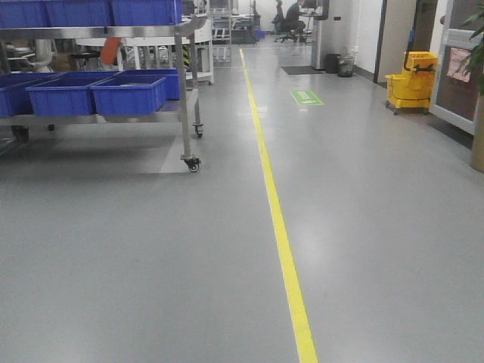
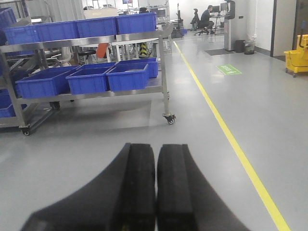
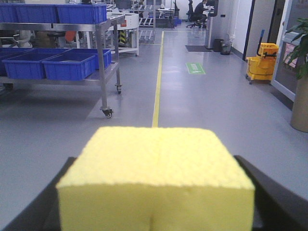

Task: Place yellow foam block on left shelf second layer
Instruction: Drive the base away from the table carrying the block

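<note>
Yellow foam block [image 3: 156,175] between dark fingers [image 3: 278,204] of the right tool [image 3: 158,204]

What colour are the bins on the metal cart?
The bins are blue; the left wrist view shows them best.

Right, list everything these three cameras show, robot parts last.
yellow foam block: one, yellow, in the right gripper.
shelf cart: one, steel, left of the floor line.
bins: several, blue, on the cart's layers.
floor line: one, yellow, down the corridor.
floor sign: one, green, right of the line.
mop bucket: one, yellow, by the right wall.
potted plant: one, green, far right.
seated person: one, dark-clothed, far desk.
left gripper: one, black, shut, empty.
right gripper: one, black, shut on the block.
</note>
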Controlling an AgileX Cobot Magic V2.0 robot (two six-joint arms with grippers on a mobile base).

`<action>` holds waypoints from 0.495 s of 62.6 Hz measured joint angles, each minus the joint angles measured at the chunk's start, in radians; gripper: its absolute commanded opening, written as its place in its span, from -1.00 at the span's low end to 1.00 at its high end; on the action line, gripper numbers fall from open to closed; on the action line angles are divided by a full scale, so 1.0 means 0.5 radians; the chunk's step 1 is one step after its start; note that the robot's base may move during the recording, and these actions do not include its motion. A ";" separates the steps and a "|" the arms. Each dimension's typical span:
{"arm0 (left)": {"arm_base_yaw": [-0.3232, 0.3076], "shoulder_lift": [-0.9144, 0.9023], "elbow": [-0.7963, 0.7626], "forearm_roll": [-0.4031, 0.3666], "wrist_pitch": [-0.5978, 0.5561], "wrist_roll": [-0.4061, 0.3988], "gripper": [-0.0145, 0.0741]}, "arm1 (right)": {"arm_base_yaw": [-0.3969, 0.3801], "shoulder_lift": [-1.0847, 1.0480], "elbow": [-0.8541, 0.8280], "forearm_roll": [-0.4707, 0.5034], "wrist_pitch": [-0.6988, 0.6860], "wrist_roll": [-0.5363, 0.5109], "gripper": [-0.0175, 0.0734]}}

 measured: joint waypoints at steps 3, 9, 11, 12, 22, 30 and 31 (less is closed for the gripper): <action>0.000 0.000 0.000 0.000 0.000 0.000 -0.39 | 0.000 0.000 0.000 0.000 0.000 0.000 0.49; 0.000 0.000 0.000 0.000 0.000 0.000 -0.39 | 0.000 0.000 0.000 0.000 0.000 0.000 0.49; 0.000 0.000 0.000 0.000 0.000 0.000 -0.39 | 0.000 0.000 0.000 0.000 0.000 0.000 0.49; 0.000 0.000 0.000 0.000 0.000 0.000 -0.39 | 0.000 0.000 0.000 0.000 0.000 0.000 0.49; 0.000 0.000 0.000 0.000 0.000 0.000 -0.39 | 0.000 0.000 0.000 0.000 0.000 0.000 0.49; 0.000 0.000 0.000 0.000 0.000 0.000 -0.39 | 0.000 0.000 0.000 0.000 0.000 0.000 0.49; 0.000 0.000 0.000 0.000 0.000 0.000 -0.39 | 0.000 0.000 0.000 0.000 0.000 0.000 0.49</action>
